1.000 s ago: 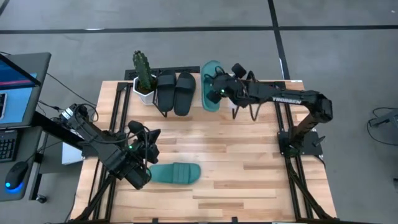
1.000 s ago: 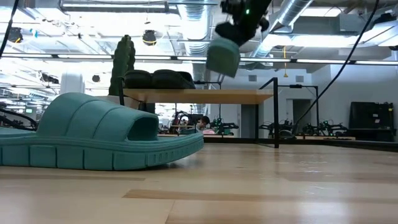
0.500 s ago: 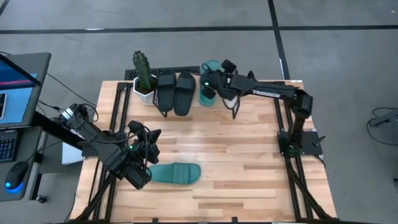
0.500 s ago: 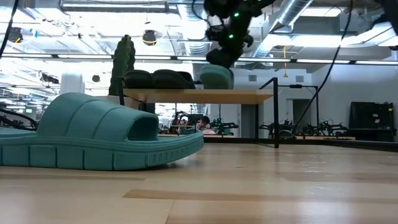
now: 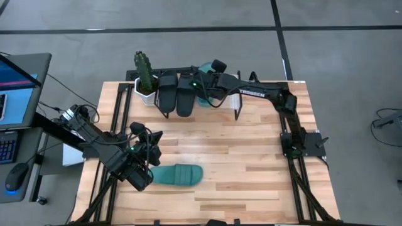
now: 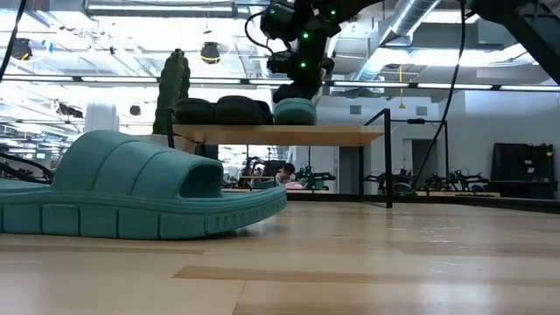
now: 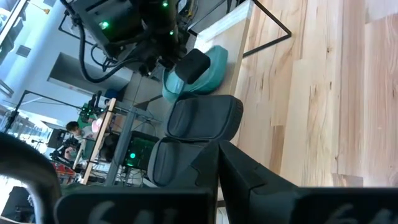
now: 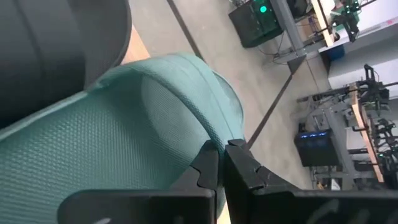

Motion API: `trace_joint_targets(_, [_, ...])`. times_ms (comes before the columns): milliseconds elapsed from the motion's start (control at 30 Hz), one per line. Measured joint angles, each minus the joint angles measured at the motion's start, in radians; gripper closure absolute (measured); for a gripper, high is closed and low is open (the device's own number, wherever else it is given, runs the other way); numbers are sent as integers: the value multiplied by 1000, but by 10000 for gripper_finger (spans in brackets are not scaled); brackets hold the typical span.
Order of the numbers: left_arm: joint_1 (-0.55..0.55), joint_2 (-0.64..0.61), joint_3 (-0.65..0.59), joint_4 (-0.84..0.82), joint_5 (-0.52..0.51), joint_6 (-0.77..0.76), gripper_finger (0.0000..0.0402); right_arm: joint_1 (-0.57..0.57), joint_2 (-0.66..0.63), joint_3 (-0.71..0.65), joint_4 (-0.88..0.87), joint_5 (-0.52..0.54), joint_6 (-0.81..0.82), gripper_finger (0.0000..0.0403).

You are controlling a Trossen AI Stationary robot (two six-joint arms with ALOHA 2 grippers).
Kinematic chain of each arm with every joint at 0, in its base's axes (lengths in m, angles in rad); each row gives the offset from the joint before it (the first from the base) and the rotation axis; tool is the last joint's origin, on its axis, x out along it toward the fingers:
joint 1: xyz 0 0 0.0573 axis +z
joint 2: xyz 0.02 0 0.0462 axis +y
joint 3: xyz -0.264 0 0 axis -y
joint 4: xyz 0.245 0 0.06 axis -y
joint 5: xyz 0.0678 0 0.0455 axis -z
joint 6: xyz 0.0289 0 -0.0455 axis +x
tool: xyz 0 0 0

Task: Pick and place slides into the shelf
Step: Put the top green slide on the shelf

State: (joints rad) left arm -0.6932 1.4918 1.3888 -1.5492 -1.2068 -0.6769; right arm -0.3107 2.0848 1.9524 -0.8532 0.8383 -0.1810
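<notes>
One teal slide (image 5: 178, 175) lies sole-down on the table near its near-left part and fills the low view's left (image 6: 131, 188). The second teal slide (image 6: 296, 111) sits on the shelf (image 6: 332, 135) at the far edge, beside the black pair (image 5: 177, 93). My right gripper (image 5: 200, 86) reaches over the shelf and is shut on this teal slide. My left gripper (image 5: 151, 160) waits shut just left of the table's teal slide and touches nothing. My right gripper pinches the teal slide's raised sole rim (image 8: 219, 134) between its two fingers (image 8: 244, 167), coming from above and from the table's right. The slide's underside rests on the shelf panel (image 6: 289, 133), next to the black pair (image 8: 50, 37).
A potted cactus (image 5: 145, 76) stands at the shelf's left end, next to the black slides. The shelf's right part (image 5: 264, 88) is bare. Bare tabletop (image 5: 251, 157) spreads across the middle and right. A monitor and keyboard (image 5: 16, 88) stand off the table's left.
My right gripper has carried the teal slide toward the table's left and down. The slide hung clear above the shelf's right part before; now it rests on the shelf panel close beside the black pair. The gripper stays shut on it.
</notes>
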Motion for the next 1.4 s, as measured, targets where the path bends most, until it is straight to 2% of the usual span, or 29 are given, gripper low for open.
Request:
trace_joint_targets(467, [0, 0, 0, 0, 1, -16, 400, 6, 0, 9, -7, -49, 13, 392])
trace_joint_targets(767, [0, 0, 0, 0, 1, -18, 400, 8, 0, 9, -34, -141, 16, 327])
trace_joint_targets(1167, [0, 0, 0, -1, 24, -26, 400, 30, 0, 9, -106, -168, 16, 228])
trace_joint_targets(1400, [0, 0, 0, -3, 23, -27, 400, 59, -20, 9, -130, -173, 14, 183])
